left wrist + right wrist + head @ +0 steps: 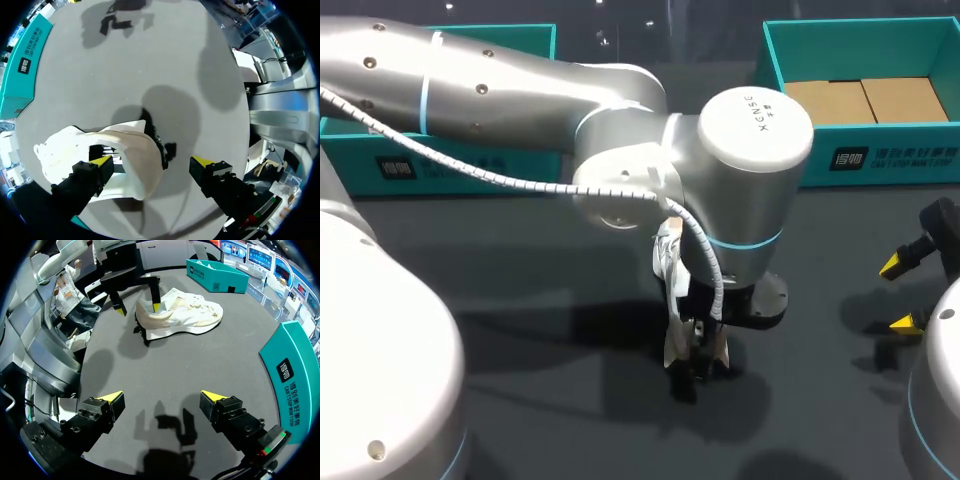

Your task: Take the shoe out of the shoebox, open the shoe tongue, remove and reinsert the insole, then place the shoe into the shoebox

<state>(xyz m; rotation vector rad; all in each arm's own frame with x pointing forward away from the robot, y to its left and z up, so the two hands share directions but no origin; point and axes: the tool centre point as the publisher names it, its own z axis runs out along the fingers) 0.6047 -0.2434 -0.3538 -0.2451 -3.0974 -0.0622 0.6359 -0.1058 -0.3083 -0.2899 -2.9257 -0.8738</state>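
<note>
Presently we find the shoe (180,315) out of the box (920,140) and standing on its sole on the counter (165,370), toe pointing away from the right arm. The left arm (520,80) reaches past the middle and hides most of the shoe in the head view. The left fingers (100,162) are released and straddle the heel wall: one yellow tip sits inside the collar and the other hangs outside behind the heel, so nothing is grasped. The right fingers (102,407) are likewise released and empty, hovering over bare counter well apart from the shoe. We judge the step in hand to be the insole work, with the inner finger placed to reach the insole's heel edge. The insole itself is not visible, and we cannot tell how far the tongue has been opened. To do this step well, we recommend sinking the inner tip to the footbed and catching the insole edge alone, not the heel wall. If the wall is pinched as well, the whole shoe is likely to lift. The shoe is unrestrained and looks light, so a pull from the heel may drag or tip it. We would bring the right fingers onto the toe or forefoot to hold it down first. We would then peel the insole up and back along the shoe's length at a slow, even pace.
</note>
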